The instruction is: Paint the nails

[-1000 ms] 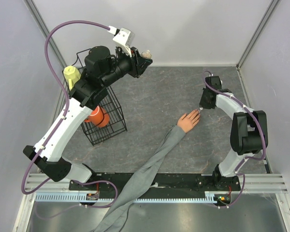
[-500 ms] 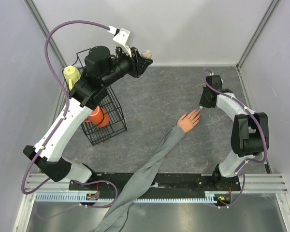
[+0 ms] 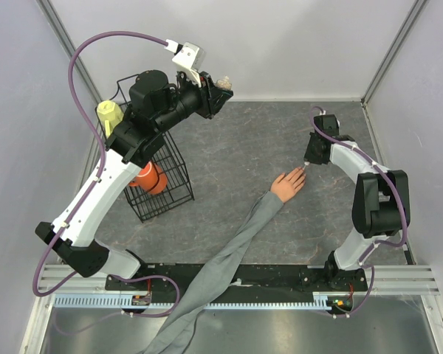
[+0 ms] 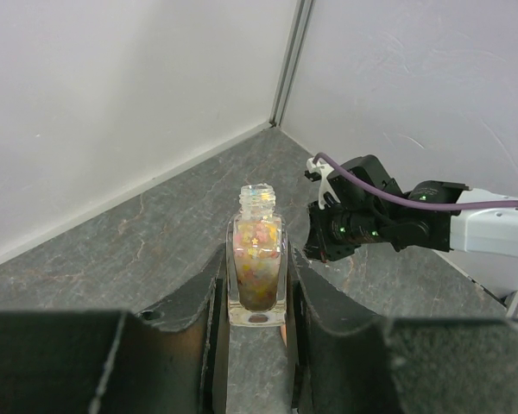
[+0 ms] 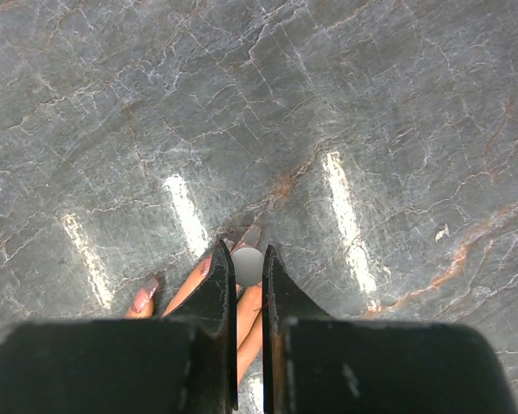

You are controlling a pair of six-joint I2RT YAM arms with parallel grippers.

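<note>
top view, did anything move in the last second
Nothing visibly changed. The left gripper stays shut on the open nail polish bottle, raised; the right gripper stays shut on the small grey cap above the mannequin hand.

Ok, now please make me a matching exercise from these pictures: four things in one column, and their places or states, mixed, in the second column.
Things
1. nail polish bottle
2. mannequin hand
3. wire basket
4. grey round cap

Places or states
A. lies flat on the table
B. pinched in the right gripper
C. uncapped, upright in the left gripper
D. holds an orange thing

Pairs: 1-C, 2-A, 3-D, 4-B
</note>
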